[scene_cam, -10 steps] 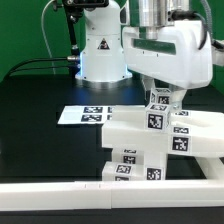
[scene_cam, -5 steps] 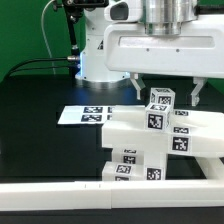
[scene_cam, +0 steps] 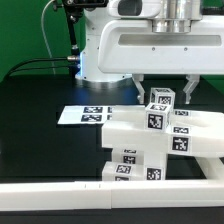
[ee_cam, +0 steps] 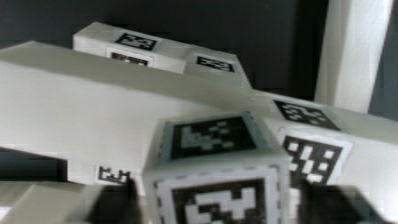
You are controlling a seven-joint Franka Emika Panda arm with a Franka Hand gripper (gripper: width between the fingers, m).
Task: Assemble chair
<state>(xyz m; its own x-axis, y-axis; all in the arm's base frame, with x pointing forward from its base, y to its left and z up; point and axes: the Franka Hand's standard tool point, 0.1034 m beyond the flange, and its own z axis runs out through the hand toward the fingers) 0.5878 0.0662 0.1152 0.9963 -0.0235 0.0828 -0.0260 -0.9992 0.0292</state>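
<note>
My gripper (scene_cam: 164, 88) hung over the top of the chair (scene_cam: 160, 140), fingers pointing down, one finger (scene_cam: 190, 86) at three o'clock of the small tagged block (scene_cam: 160, 99) and the other at nine o'clock of it. The jaws stood spread, with daylight on both sides of that block; nothing was pinched between them. From the wrist, the same block (ee_cam: 217, 170) filled the near field, its tagged top and front faces sharp enough, only the gripper fingers at the frame's bottom edge blurred.

The block sat on the chair's upper slab, and the white pieces stepped down from it toward seven o'clock in the exterior view, some faces carrying a black-and-white tag. The wrist camera showed a long white slab (ee_cam: 125, 95) running past the block, with two more tagged ends at its far side.

Out at nine o'clock of the chair, flat on the black table (scene_cam: 35, 105), lay the marker board (scene_cam: 85, 115), just beside the left end of the chair's upper slab. Behind it, at eleven o'clock, stood my own white base (scene_cam: 100, 55) with cables trailing off. A white rail (scene_cam: 60, 193) ran along the table's near edge, at six o'clock, close under the chair's foot.
</note>
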